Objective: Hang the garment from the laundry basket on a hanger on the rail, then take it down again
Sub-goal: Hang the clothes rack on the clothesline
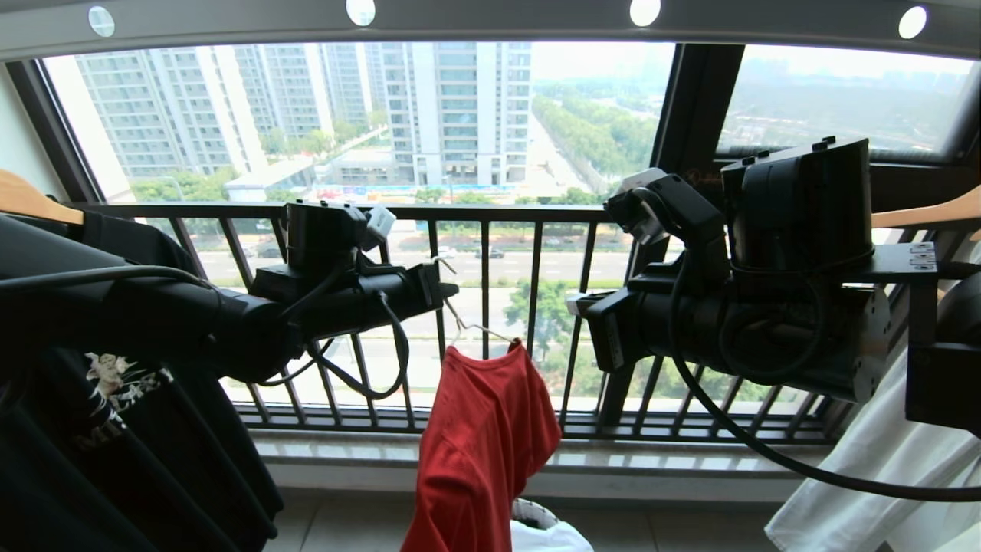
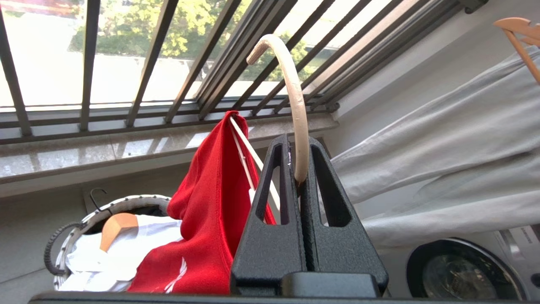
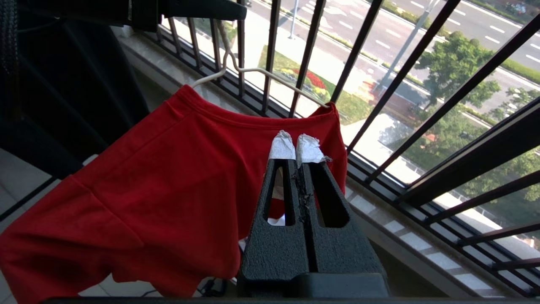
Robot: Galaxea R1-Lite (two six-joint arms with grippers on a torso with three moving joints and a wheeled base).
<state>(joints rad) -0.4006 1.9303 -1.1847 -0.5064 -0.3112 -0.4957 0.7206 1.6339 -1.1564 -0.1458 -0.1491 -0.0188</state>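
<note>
The red garment (image 1: 483, 429) hangs on the thin white hanger (image 1: 467, 326), in front of the window and well below the holed grey rail (image 1: 490, 23). My left gripper (image 1: 444, 284) is shut on the hanger's hook (image 2: 297, 105), which curves up out of its fingers (image 2: 297, 141). In that view the garment (image 2: 206, 211) droops over the laundry basket (image 2: 84, 219). My right gripper (image 3: 297, 145) is shut with nothing between its taped tips. It hovers just short of the garment's (image 3: 168, 177) shoulder, below the hanger's wire (image 3: 261, 71). In the head view it (image 1: 573, 305) is right of the hanger.
The dark barred window railing (image 1: 483, 253) stands close behind the hanger. A black printed T-shirt (image 1: 115, 399) hangs on the left and a pale grey garment (image 1: 866, 460) on the right, both on wooden hangers. A washing machine (image 2: 460, 274) sits low at the right. The basket holds white cloth and a wooden hanger (image 2: 116, 228).
</note>
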